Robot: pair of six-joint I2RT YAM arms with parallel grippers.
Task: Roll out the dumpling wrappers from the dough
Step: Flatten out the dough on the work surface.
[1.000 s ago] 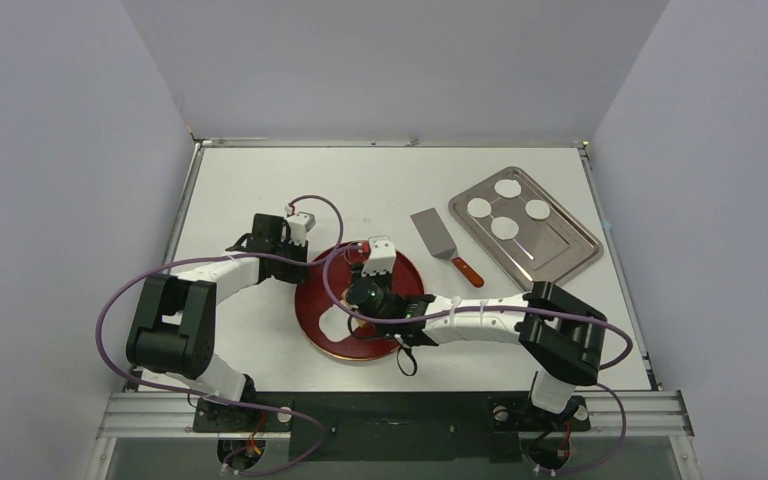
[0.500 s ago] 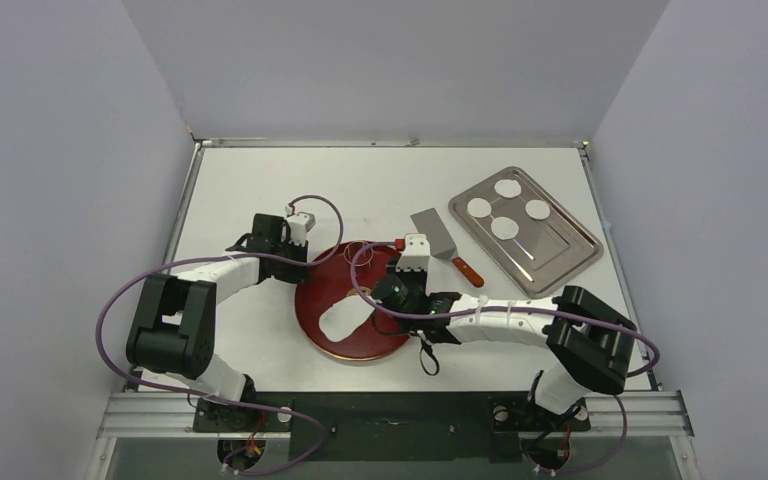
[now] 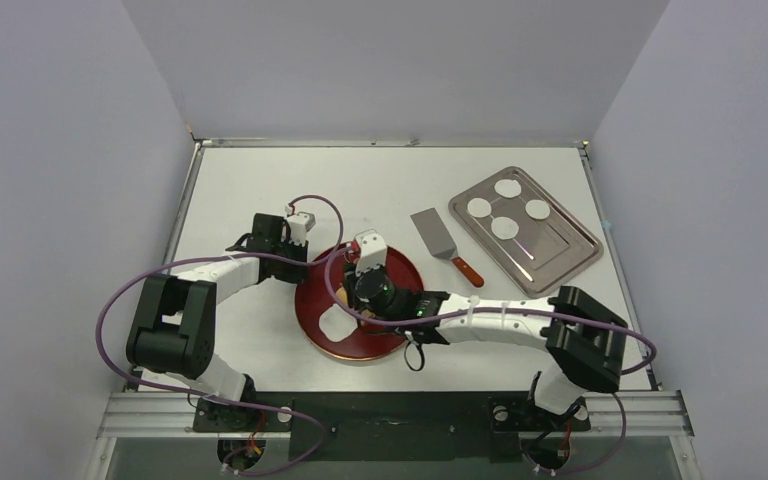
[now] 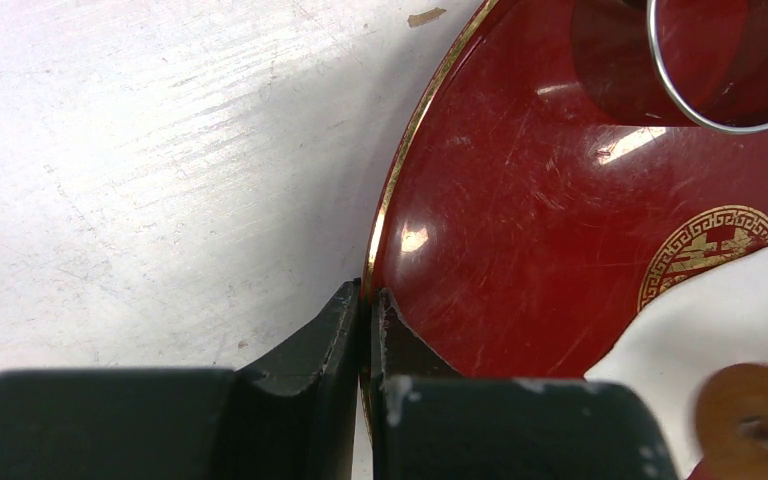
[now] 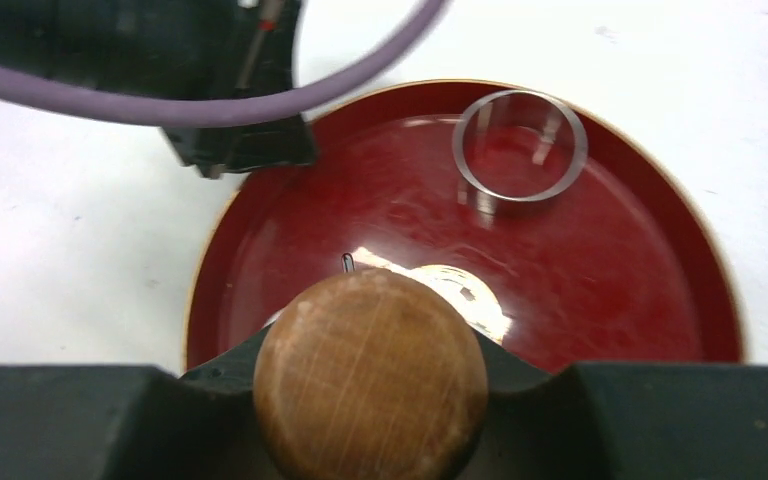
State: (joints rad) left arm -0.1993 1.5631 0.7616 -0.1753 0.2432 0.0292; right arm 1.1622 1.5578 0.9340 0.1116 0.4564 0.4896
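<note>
My left gripper (image 4: 368, 300) pinches the gold-edged rim of the red plate (image 4: 520, 200), one finger outside the rim and the other inside it, jaws closed tight. Outside the plate lies the scuffed white table (image 4: 160, 150). Near the plate's far edge stands a metal ring (image 4: 690, 60). The gold emblem (image 4: 705, 240) sits on the plate's floor, partly covered by the white dough (image 4: 720, 310). A blurred brown wooden knob (image 4: 750, 420) overlaps the dough's near edge.

Left gripper (image 4: 368, 300) clamps the plate (image 4: 520, 200) rim, right gripper (image 5: 370, 420) clasps a roller (image 5: 370, 350).
</note>
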